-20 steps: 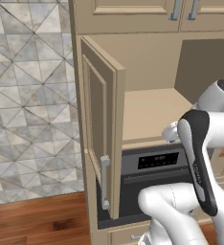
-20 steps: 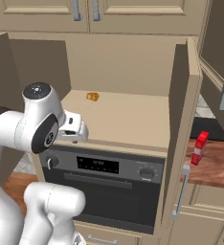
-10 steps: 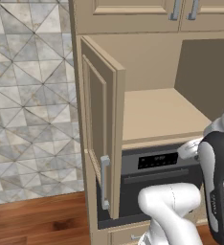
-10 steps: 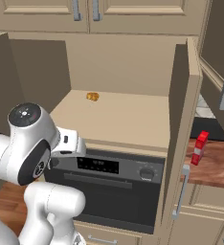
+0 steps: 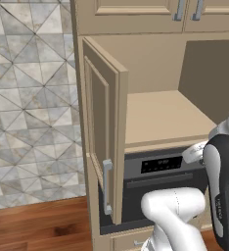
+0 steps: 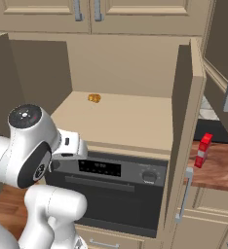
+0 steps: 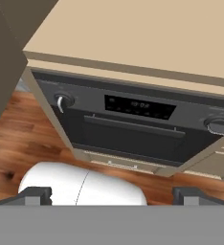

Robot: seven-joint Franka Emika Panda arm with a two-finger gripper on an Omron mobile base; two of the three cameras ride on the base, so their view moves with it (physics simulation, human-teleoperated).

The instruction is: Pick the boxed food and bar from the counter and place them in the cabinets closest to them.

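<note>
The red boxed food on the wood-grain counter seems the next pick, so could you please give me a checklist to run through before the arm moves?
1. Gripper open and empty: ok; fingertips stand wide apart, nothing between them.
2. Small upright red box standing on the reddish-brown wood-grain counter: ok.
3. Beige panelled cabinet doors open: ok.
4. Plain tan shelf has room: ok; one small orange-brown item lies at the back left.
5. Gripper pointing at the box: not ok; it faces the dark oven.
6. Dark purple bar located: cannot tell.
</note>
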